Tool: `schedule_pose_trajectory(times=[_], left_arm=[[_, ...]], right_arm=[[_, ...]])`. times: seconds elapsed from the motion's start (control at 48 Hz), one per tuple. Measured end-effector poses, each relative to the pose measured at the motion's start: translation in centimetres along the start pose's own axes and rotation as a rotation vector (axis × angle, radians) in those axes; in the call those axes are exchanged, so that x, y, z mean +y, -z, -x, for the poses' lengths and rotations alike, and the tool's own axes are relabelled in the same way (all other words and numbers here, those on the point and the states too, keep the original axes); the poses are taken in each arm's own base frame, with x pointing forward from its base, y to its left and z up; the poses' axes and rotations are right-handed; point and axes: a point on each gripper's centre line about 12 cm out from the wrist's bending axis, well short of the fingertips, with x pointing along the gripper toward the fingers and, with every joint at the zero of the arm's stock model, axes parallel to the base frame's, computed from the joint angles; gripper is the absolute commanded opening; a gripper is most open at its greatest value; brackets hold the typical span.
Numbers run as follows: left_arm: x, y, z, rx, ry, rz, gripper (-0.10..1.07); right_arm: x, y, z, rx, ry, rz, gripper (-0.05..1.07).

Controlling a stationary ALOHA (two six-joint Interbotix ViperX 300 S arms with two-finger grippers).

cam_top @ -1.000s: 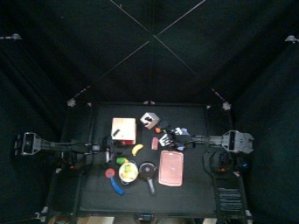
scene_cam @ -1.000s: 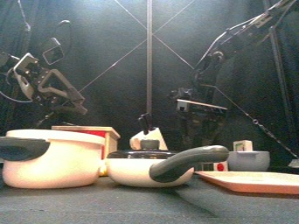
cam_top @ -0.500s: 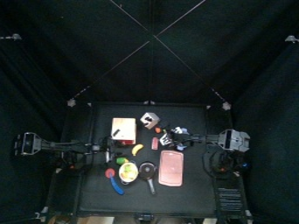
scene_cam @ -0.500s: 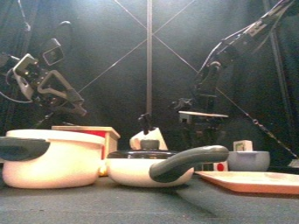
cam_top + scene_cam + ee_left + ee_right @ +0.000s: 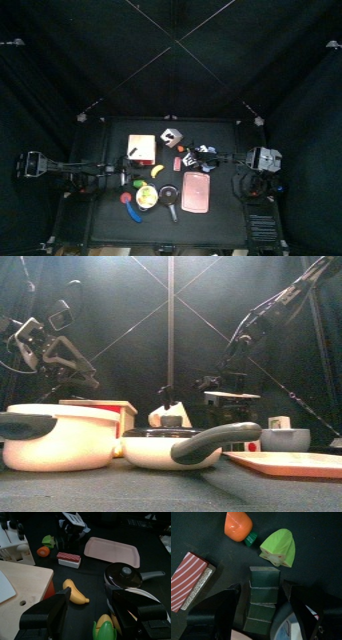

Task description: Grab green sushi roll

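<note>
The right pincer (image 5: 264,619) is standing wide, straddling the dark green block-shaped sushi roll (image 5: 261,599) on the bench (image 5: 198,542). No readable writing is showing. The left pincer (image 5: 87,617) is also gaping open.

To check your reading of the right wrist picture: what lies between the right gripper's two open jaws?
In the right wrist view, the green sushi roll lies on the black table between the open jaws of the right gripper; nothing else lies in the gap.

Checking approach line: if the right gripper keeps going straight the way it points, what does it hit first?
Likely the green sushi roll: it lies lengthwise between the open right gripper jaws. Depth unclear, so contact isn't confirmed.
</note>
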Motion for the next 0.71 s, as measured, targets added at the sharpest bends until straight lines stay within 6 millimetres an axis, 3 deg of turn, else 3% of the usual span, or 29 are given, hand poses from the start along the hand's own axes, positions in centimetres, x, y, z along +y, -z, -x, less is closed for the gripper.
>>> schedule_pose_trajectory(times=[0.312,0.562,0.708], left_arm=[[0.0,0.06,0.02,0.002,0.0,0.0,0.92],[0.02,0.09,0.02,0.005,-0.001,0.001,0.92],[0.01,0.05,0.0,0.005,0.0,0.002,0.92]], right_arm=[[-0.03,0.1,-0.8,0.011,0.005,-0.002,0.78],[0.16,-0.28,-0.6,0.003,-0.001,-0.009,0.63],[0.35,-0.74,-0.04,-0.008,-0.008,-0.019,0.6]])
